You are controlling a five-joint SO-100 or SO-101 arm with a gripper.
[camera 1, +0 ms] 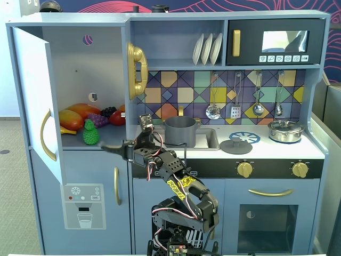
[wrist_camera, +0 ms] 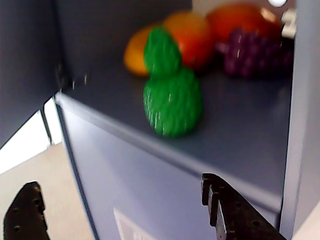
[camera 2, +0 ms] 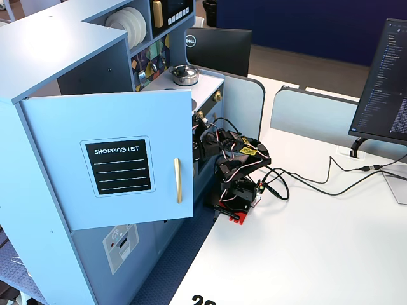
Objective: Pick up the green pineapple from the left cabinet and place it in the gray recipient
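The green pineapple [camera 1: 91, 133] stands upright near the front edge of the shelf in the open left cabinet [camera 1: 85, 58]. In the wrist view the pineapple [wrist_camera: 170, 95] is ahead of and above my gripper [wrist_camera: 120, 195]. My gripper [camera 1: 108, 148] is open and empty, just in front of and slightly below the shelf edge, right of the pineapple in a fixed view. The gray recipient [camera 1: 181, 130] sits in the sink to the right of the cabinet. In the other fixed view the open cabinet door [camera 2: 114, 165] hides the pineapple and my gripper.
Orange and red fruits [camera 1: 77, 114] and purple grapes [camera 1: 98, 119] lie behind the pineapple. The cabinet's door [camera 1: 34, 101] is swung open on the left. A yellow toy phone [camera 1: 137, 69] hangs on the panel between the open cabinet and the backsplash. A shiny silver pot [camera 1: 285, 130] stands on the stove.
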